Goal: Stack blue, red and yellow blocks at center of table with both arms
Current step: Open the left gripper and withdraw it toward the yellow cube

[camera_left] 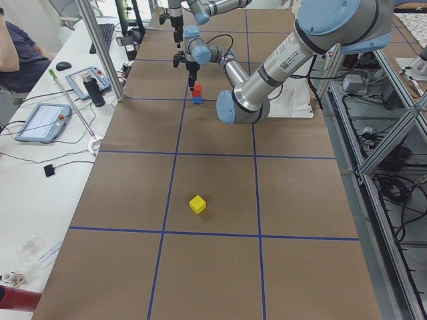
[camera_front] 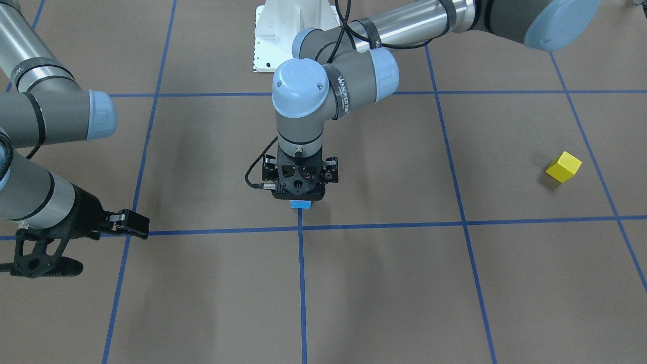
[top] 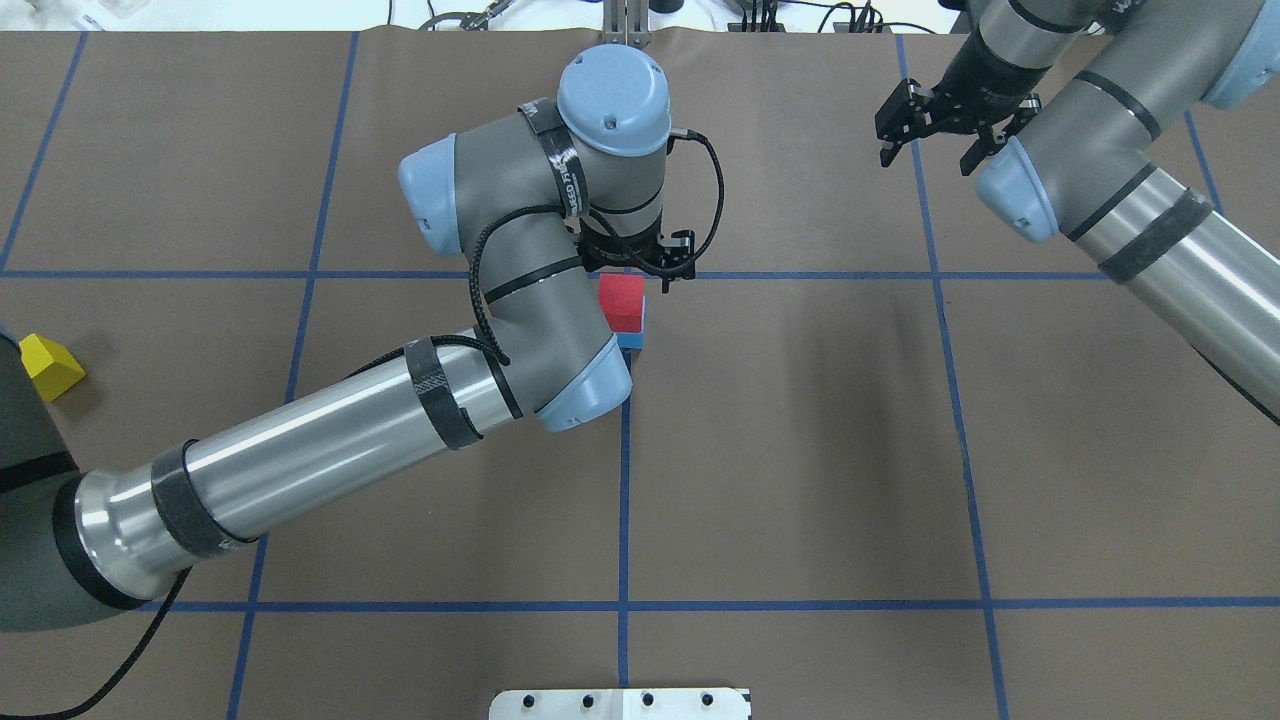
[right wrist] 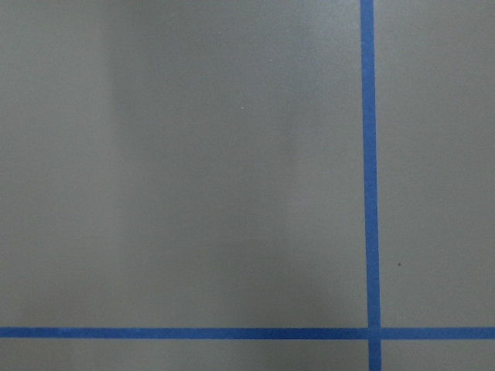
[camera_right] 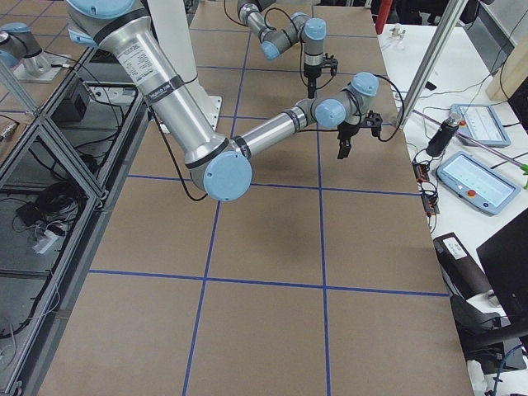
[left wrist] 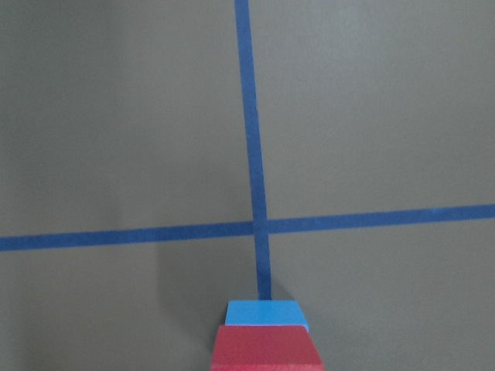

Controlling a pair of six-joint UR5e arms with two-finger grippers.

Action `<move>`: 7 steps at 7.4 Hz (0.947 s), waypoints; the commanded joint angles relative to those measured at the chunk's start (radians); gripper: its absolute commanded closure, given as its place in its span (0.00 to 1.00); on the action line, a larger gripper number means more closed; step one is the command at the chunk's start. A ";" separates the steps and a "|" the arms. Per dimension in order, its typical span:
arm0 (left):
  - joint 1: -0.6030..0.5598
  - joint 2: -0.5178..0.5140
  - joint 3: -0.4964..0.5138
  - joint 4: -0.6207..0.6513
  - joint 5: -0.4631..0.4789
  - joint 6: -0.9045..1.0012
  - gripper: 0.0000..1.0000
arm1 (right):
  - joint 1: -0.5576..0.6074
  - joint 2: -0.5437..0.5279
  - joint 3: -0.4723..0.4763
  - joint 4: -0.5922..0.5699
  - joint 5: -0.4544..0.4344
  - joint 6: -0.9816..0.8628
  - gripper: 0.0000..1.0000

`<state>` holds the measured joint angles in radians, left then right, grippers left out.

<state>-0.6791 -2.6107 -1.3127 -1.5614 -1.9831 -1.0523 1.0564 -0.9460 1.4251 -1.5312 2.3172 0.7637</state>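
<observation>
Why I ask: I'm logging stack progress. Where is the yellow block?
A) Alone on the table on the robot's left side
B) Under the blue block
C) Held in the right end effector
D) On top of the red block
A: the yellow block lies by itself on the table, far out on the robot's left, well apart from the red block that sits on the blue block at center.

tabletop (top: 800, 450): brown, gridded with blue tape lines (top: 623, 520)
centre: blue block (camera_front: 300, 204), just beside a tape crossing
left end: yellow block (camera_front: 563, 167), alone
</observation>
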 commanded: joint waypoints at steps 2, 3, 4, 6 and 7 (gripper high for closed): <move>-0.089 0.296 -0.318 0.038 -0.040 0.055 0.00 | 0.007 0.001 0.002 -0.001 -0.001 -0.001 0.01; -0.130 0.413 -0.418 0.040 -0.042 0.089 0.00 | 0.013 0.001 0.002 -0.001 -0.001 -0.001 0.01; -0.164 0.496 -0.454 0.041 -0.043 0.092 0.00 | 0.013 0.001 0.002 -0.001 -0.001 -0.001 0.01; -0.239 0.683 -0.505 0.011 -0.042 0.139 0.00 | 0.014 0.003 0.008 -0.001 -0.001 -0.001 0.01; -0.281 0.740 -0.505 -0.027 -0.043 0.307 0.00 | 0.014 0.003 0.015 -0.003 -0.001 -0.001 0.01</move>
<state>-0.9088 -1.9638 -1.8011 -1.5507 -2.0257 -0.8905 1.0702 -0.9436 1.4325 -1.5328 2.3163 0.7624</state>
